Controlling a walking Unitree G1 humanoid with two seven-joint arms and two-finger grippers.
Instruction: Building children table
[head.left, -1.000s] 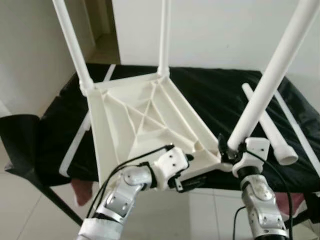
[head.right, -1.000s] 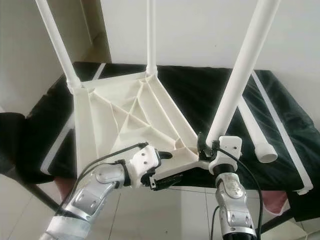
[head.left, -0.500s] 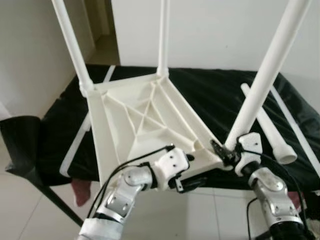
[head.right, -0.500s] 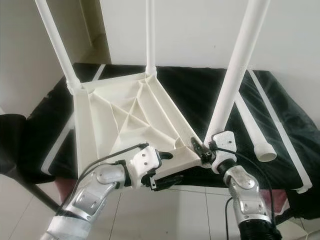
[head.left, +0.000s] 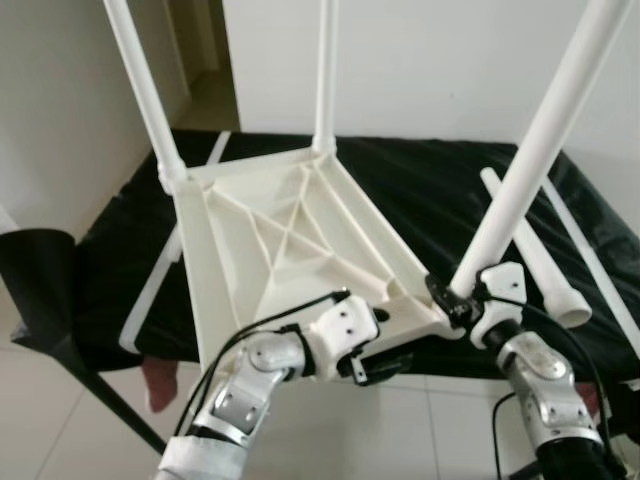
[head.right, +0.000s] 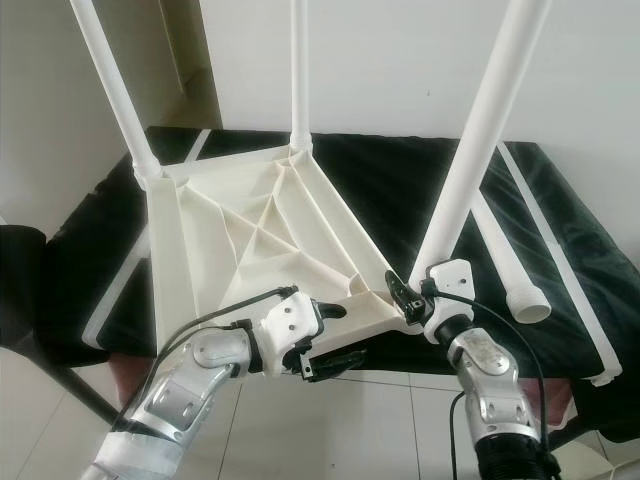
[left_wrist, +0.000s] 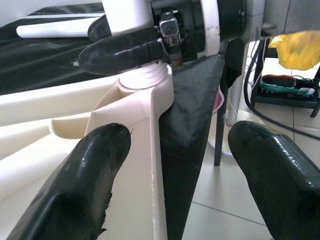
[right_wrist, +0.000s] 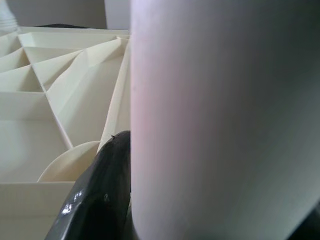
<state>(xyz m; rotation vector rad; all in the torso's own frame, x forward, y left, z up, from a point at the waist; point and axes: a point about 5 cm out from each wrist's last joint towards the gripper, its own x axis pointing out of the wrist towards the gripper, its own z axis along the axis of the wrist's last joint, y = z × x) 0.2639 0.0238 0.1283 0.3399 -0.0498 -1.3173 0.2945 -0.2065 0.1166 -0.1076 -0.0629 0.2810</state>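
Note:
A white plastic tabletop (head.left: 290, 240) lies upside down on a black-covered surface (head.left: 440, 190). Two white legs stand in its far corners, one at the left (head.left: 145, 90) and one in the middle (head.left: 326, 70). A third leg (head.left: 530, 170) rises tilted from the near right corner socket. My right gripper (head.right: 412, 290) is shut on that leg's base, one black finger (right_wrist: 100, 200) pressed against it. My left gripper (head.right: 335, 340) is open at the tabletop's front rim, with one finger (left_wrist: 75, 190) over the rim and the other (left_wrist: 275, 170) off the edge.
A loose white leg (head.left: 535, 255) lies on the black cover to the right. Long white strips lie along its left side (head.left: 155, 280) and its right side (head.left: 590, 260). A dark flap of cloth hangs at the left. Tiled floor lies below.
My right forearm has swung out to the right while its gripper stays on the leg's base. The held leg wobbled slightly. The left gripper has not moved.

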